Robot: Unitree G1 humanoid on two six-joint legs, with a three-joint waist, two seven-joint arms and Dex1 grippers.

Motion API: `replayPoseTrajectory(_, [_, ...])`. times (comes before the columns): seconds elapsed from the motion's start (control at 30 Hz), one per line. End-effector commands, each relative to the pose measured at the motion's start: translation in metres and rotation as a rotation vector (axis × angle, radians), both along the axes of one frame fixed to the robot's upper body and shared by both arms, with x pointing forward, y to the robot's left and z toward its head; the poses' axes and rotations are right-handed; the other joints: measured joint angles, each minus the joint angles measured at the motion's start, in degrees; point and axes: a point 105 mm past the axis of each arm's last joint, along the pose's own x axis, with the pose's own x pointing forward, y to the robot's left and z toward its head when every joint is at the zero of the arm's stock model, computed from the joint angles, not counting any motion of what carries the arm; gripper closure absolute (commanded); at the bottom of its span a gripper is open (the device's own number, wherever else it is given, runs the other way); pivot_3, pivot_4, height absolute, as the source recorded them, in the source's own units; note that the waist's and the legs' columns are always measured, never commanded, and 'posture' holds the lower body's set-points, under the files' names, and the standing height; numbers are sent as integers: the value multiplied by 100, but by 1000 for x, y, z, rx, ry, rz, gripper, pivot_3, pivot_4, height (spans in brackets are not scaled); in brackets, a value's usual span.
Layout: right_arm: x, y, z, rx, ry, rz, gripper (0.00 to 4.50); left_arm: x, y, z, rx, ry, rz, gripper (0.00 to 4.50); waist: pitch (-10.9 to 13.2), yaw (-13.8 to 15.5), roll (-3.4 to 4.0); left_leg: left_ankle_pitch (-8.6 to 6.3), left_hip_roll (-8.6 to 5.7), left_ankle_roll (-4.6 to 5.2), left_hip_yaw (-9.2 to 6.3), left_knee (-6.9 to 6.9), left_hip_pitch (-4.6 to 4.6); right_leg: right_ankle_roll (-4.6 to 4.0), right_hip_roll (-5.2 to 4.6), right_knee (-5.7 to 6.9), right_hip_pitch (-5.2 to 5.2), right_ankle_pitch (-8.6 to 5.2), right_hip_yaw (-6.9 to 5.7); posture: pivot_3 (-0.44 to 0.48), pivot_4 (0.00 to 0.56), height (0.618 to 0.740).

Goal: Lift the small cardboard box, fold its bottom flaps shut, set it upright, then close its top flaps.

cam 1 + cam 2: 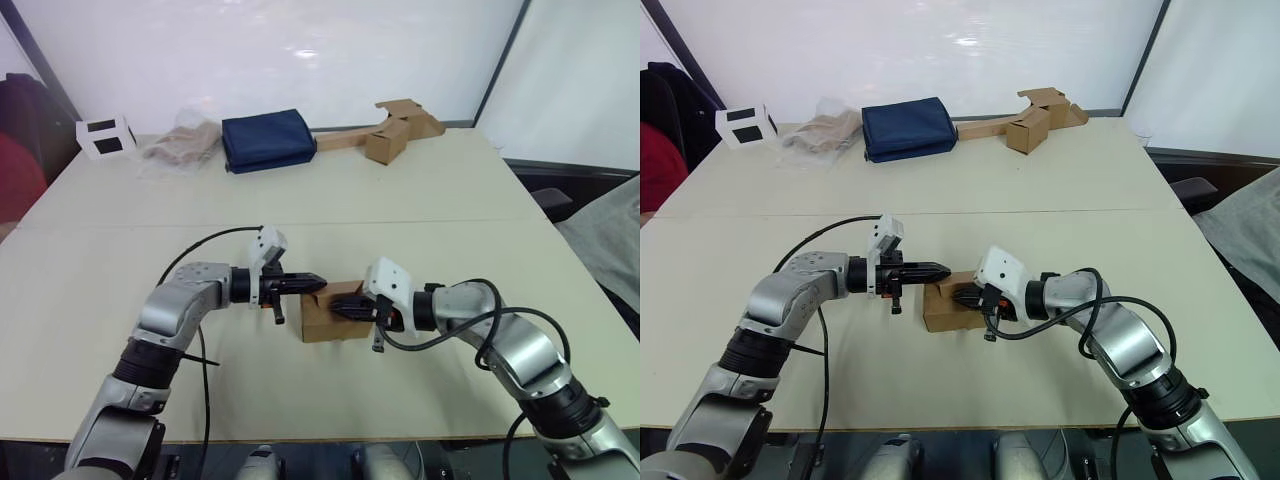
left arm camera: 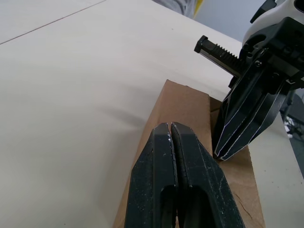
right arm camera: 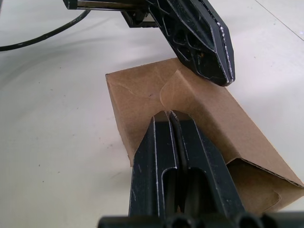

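Note:
The small cardboard box (image 1: 325,325) stands on the table between my two arms, near the front edge. My left gripper (image 1: 318,281) is shut, its tip at the box's top left edge. From the other side my right gripper (image 1: 336,307) is shut too, its tip resting on the box's top. The left wrist view shows my shut left fingers (image 2: 156,156) over the brown top (image 2: 183,102), with the right gripper (image 2: 247,118) just beyond. In the right wrist view a top flap (image 3: 137,90) lies creased under my shut right fingers (image 3: 152,156). The bottom flaps are hidden.
Along the table's far edge lie a white-and-black small box (image 1: 105,137), a crumpled clear plastic bag (image 1: 180,148), a navy blue bag (image 1: 267,140) and a heap of cardboard pieces with a long strip (image 1: 395,130). Black cables trail from both arms.

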Motion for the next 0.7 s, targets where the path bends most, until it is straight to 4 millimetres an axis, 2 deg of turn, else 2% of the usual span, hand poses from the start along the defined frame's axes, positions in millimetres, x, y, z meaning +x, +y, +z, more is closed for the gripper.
replayPoseTrajectory(0.03, [5, 0, 4, 5, -28, -17, 4500, -3, -2, 3, -3, -20, -12, 4454, 0, -1, 0, 0, 0, 0, 0, 0, 0, 0, 0, 0, 0, 0, 0, 0, 150, 740])
replayPoseTrajectory(0.33, [6, 4, 6, 25, -34, -17, 4500, -1, -1, 6, -15, -24, 2, 4454, 0, -2, 0, 0, 0, 0, 0, 0, 0, 0, 0, 0, 0, 0, 0, 0, 150, 740])
replayPoseTrajectory(0.7, [7, 3, 9, 23, -46, -21, 4500, -5, -3, -1, 67, -94, -37, 4454, 0, 0, 0, 0, 0, 0, 0, 0, 0, 0, 0, 0, 0, 0, 0, 0, 150, 740])
